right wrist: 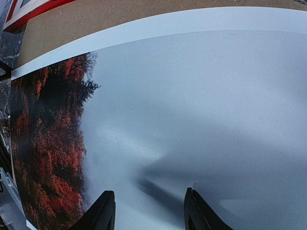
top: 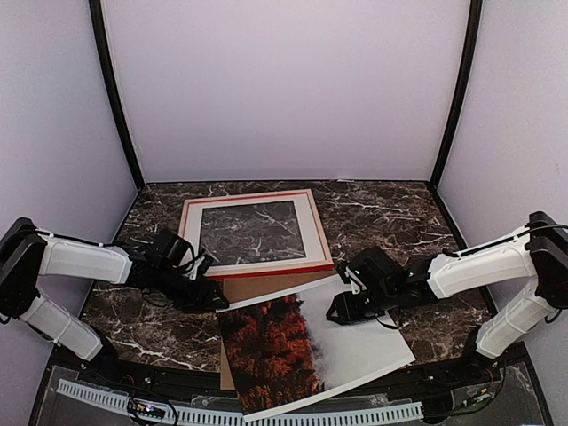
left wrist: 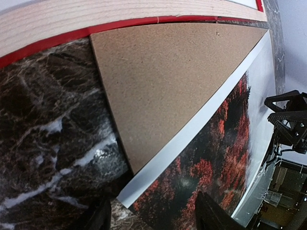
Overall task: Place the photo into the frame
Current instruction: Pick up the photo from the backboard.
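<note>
Light falls soft and even from above in the overhead view. The pale walls glow faintly lilac, and my arms throw only weak shadows on the dark bench (top: 382,213). From my left wrist the frame (left wrist: 72,19) bows along the top edge, and my left gripper (left wrist: 156,218) is a dark blur at the bottom. My right gripper (right wrist: 149,211) casts a smeared grey shadow on the pale, slightly grainy part of the photo (right wrist: 192,96).
</note>
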Motion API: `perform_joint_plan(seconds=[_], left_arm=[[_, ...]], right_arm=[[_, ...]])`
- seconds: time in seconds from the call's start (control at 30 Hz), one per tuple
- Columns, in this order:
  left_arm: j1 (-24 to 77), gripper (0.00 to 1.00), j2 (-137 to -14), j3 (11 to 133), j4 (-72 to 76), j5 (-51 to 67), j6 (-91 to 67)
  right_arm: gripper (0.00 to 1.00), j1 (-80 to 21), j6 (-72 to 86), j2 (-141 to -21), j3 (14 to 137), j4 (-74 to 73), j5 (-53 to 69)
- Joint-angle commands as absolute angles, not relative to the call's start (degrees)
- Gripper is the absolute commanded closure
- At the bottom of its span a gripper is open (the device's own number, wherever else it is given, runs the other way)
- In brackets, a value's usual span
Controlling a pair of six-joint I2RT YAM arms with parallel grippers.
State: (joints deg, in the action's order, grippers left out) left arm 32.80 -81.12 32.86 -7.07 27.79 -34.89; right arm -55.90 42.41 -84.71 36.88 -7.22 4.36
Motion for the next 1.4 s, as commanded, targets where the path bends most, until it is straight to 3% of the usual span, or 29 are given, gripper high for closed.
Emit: perform_joint_plan(seconds=[0.0, 0.4, 0.73, 1.13, 1.37], left_arm=[[33.04, 0.40, -83.82, 33.30, -6.43, 29.36, -34.01], [33.05, 0.54, -81.57, 32.58, -4.45, 32.54, -35.84], [33.04, 0.74, -78.79, 32.72, -4.38, 33.34, -35.53], [34.24, 0.80, -81.13, 32.06, -0.95, 34.86, -35.16], [36.01, 0.99, -81.73, 33.80, -1.06, 34.72, -33.55]], right_arm=[[0.50, -56.68, 43.41, -86.07, 36.04, -9.89, 3.82], [0.50, -56.76, 43.75, -86.04, 35.51, -9.47, 3.95], [0.50, -57.02, 43.89, -86.38, 35.50, -9.18, 3.82], [0.49, -57.08, 44.44, -85.12, 35.93, -8.31, 4.57], [0.47, -57.05, 44.90, -82.58, 36.96, -8.75, 4.81]])
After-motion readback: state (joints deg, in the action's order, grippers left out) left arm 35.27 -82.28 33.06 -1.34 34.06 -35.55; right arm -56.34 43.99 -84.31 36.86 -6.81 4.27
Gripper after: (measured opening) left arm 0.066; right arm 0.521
